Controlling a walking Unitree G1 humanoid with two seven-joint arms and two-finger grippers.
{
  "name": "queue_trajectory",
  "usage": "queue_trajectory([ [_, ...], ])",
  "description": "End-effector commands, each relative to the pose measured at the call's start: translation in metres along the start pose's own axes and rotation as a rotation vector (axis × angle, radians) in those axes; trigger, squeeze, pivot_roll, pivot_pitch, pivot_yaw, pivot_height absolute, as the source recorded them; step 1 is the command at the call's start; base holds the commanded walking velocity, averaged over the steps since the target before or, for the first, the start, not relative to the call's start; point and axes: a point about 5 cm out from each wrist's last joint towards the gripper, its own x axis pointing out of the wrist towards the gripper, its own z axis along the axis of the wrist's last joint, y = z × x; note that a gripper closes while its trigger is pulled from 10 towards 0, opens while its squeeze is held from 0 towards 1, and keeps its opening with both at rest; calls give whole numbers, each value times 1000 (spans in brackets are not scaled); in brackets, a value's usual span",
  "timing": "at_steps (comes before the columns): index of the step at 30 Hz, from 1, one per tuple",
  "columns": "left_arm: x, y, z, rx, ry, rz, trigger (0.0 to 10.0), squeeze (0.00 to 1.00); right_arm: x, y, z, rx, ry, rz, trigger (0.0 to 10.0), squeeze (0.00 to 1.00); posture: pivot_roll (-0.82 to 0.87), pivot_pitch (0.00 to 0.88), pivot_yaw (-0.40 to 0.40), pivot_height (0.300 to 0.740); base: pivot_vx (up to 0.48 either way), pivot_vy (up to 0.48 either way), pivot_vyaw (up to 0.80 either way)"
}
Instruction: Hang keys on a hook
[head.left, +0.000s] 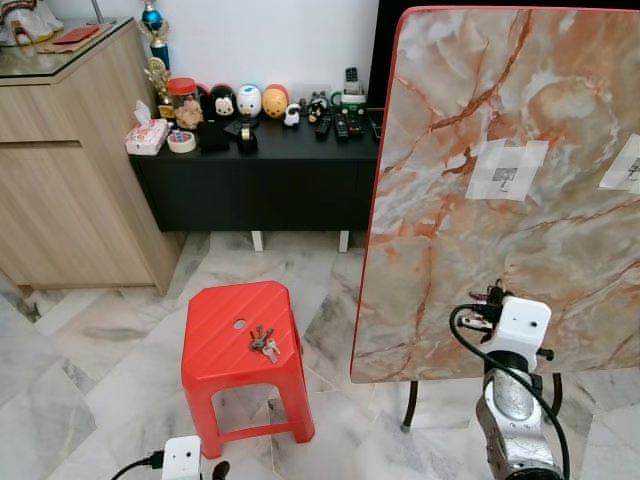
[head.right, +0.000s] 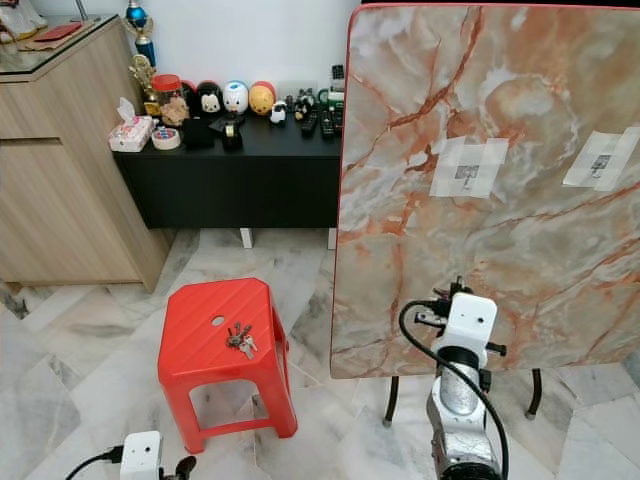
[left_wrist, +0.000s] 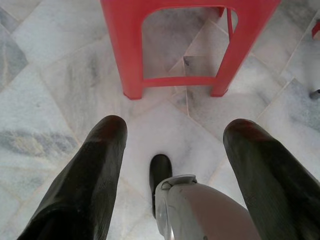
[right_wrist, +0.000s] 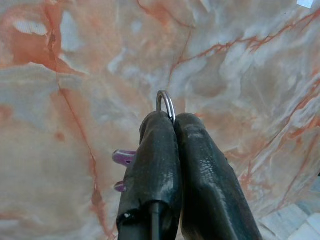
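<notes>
My right gripper (right_wrist: 172, 120) is shut on a key ring (right_wrist: 165, 103), its silver loop poking out past the fingertips and purple key heads (right_wrist: 124, 157) beside them. It is raised in front of the lower part of an upright marble-patterned board (head.left: 480, 130). Two small hooks sit on taped patches high on that board, one (head.left: 505, 180) above the right gripper (head.left: 491, 297) and one (head.left: 633, 170) at the right edge. A second bunch of keys (head.left: 263, 343) lies on a red plastic stool (head.left: 225, 340). My left gripper (left_wrist: 172, 130) hangs open over the floor, just in front of the stool (left_wrist: 190, 80).
The board stands on thin black legs (head.left: 410, 405) on a marble tile floor (head.left: 70, 400). A black low cabinet (head.left: 260, 180) with figurines and remotes lines the back wall. A wooden cabinet (head.left: 70, 170) stands at the left.
</notes>
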Motion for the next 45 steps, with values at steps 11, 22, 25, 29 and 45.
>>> queue_trajectory([
  [11, -1, 1, -1, 6, 6, -8, 10000, 0, -12, -8, -2, -4, -10, -2, 10000, 0, 23, 0, -44, 740, 258, 0, 0],
  [22, -1, 2, -4, 27, 20, -13, 10000, 0, -25, -21, -7, -28, 2, -22, 10000, 0, 13, 0, -40, 740, 140, 0, 0],
  [25, -1, 2, -4, 24, 21, -12, 10000, 0, -23, -16, -4, -19, -3, -18, 10000, 0, 17, 0, -43, 740, 0, 0, 0],
  [29, -1, 2, -4, 22, 23, -11, 10000, 0, -23, -14, -2, -14, -6, -21, 10000, 0, 20, 0, -45, 740, 0, 0, 0],
  [45, -2, 1, -6, 20, 24, -11, 10000, 0, -30, -24, -18, 15, 84, -70, 10000, 0, 19, 0, -54, 740, 137, 0, 0],
])
